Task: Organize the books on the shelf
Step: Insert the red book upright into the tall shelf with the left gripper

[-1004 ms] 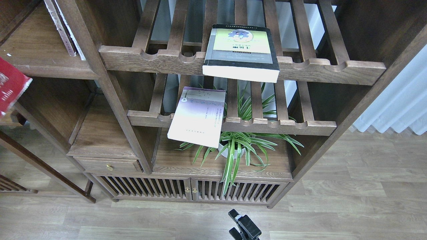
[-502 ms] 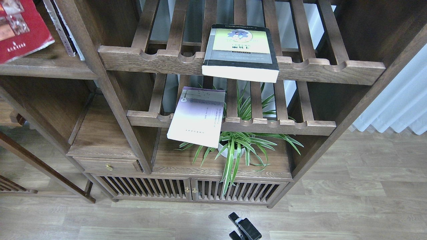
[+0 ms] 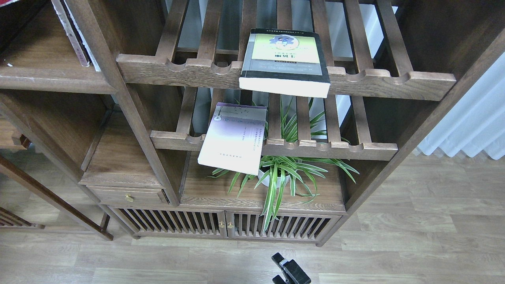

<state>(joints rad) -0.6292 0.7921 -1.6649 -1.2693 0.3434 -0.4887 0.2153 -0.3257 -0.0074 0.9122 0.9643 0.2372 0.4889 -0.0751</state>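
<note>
- The shelf (image 3: 47,77) at upper left is a flat dark-brown wooden board with a rounded front edge and visible grain; its bare top shows only a small pale speck
- A sliver of red (image 3: 8,2) shows at the top-left corner, too little to identify; half a second ago the red book lay across that shelf's left end, and it has since left the view almost entirely
- The thick yellow-green book (image 3: 285,59) lies flat on the upper slatted rack (image 3: 378,81), cover up, its long axis running front to back, its cream page block overhanging the scalloped front rail; unchanged from before
- The thin lavender book (image 3: 233,138) lies on the lower slatted rack (image 3: 335,150), long axis front to back and turned a little left, its near end drooping past the rail above a spider plant (image 3: 284,173) in a white pot; also unmoved
- A black gripper (image 3: 290,271) peeks in at the bottom edge, its fingers apart; which arm it belongs to cannot be told
- Thin upright volumes (image 3: 75,33) lean at the shelf's right end
</note>
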